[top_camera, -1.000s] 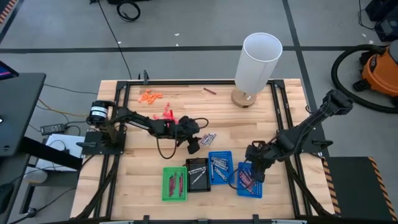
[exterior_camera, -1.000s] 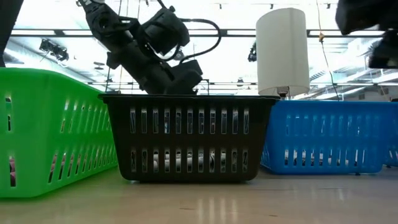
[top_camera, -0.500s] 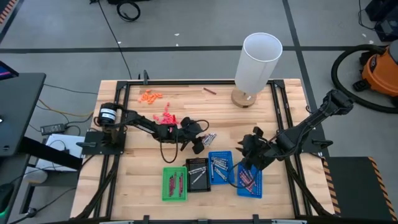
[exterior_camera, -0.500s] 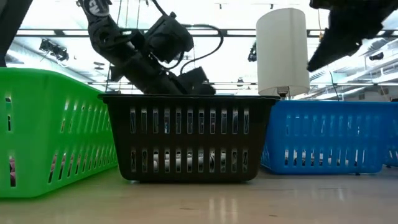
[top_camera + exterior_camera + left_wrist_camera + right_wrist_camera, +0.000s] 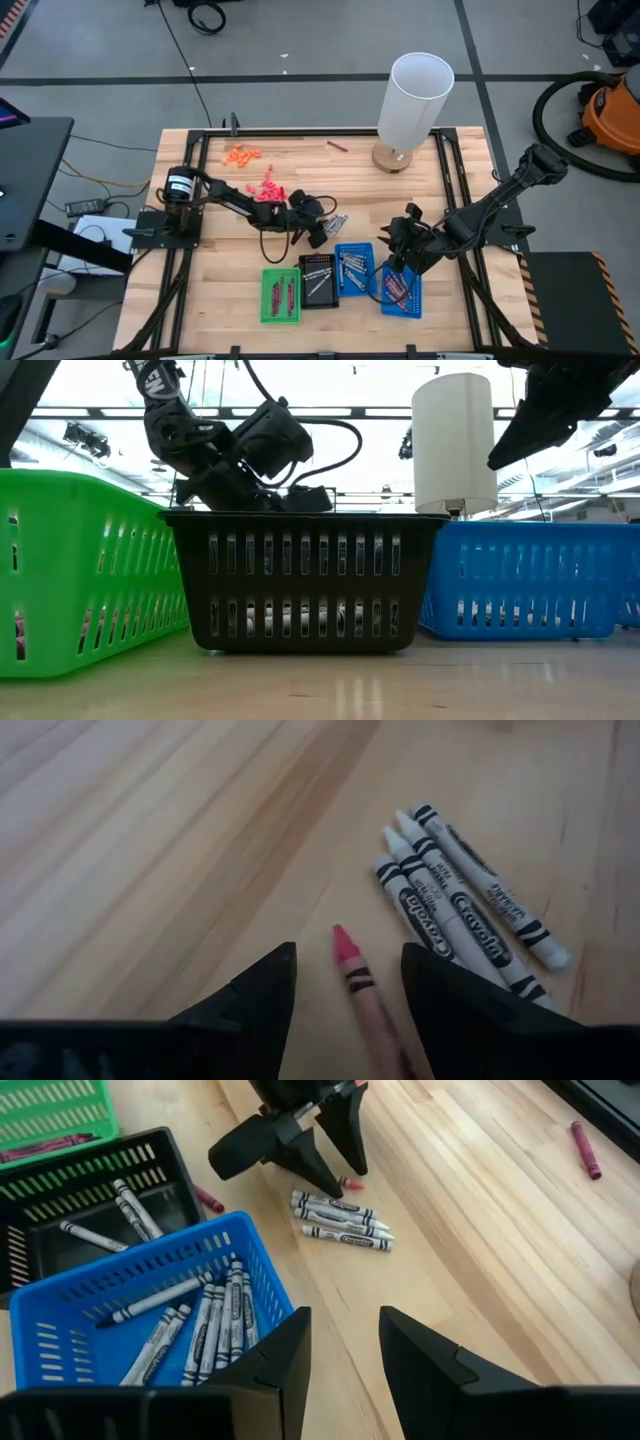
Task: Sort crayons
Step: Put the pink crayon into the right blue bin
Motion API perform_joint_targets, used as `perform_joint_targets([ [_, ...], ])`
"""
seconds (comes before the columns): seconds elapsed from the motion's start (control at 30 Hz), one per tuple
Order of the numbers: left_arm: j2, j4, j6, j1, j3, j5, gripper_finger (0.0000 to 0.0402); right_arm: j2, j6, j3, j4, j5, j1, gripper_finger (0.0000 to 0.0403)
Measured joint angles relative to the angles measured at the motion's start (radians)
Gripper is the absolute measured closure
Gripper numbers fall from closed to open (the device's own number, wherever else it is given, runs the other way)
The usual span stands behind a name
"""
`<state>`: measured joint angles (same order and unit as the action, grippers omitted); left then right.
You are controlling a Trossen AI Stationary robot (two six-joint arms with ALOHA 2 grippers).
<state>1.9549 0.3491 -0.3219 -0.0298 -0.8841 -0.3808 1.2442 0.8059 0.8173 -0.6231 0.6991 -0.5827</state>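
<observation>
A white cylinder [image 5: 414, 100] stands beside an orange vacuum [image 5: 612, 112].

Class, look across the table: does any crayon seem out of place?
Yes. One maroon crayon lies alone at the table's far edge near the white cylinder, far from the trays and the loose grey crayons by the left claw.

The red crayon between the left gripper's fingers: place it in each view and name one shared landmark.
High view: hidden under the left gripper, mid-table.
Low view: not visible; the black basket blocks the tabletop.
Left wrist view: red crayon on the wood between the open fingers.
Right wrist view: only its tip shows, beside the left gripper's fingers.
Shared landmark: the grey crayons lying right beside it.
</observation>
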Motion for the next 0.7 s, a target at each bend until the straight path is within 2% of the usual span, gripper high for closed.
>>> perform_joint_targets([
  [0.2, -0.007, -0.063, -0.001, 0.001, -0.005, 0.009, 0.0210, 0.000, 0.001, 0.000, 0.000, 0.000, 0.000, 0.0275],
  [0.3, -0.009, -0.108, 0.009, 0.001, -0.007, 0.014, 0.0224, 0.000, -0.003, 0.000, 0.000, 0.009, 0.000, 0.0275],
  [0.5, -0.010, -0.170, 0.036, -0.001, -0.007, 0.037, 0.0294, 0.016, -0.013, 0.000, 0.001, 0.045, 0.000, 0.0275],
  [0.7, -0.013, -0.171, 0.096, -0.001, -0.005, 0.042, 0.0380, 0.106, -0.046, 0.000, 0.002, 0.096, 0.003, 0.0275],
])
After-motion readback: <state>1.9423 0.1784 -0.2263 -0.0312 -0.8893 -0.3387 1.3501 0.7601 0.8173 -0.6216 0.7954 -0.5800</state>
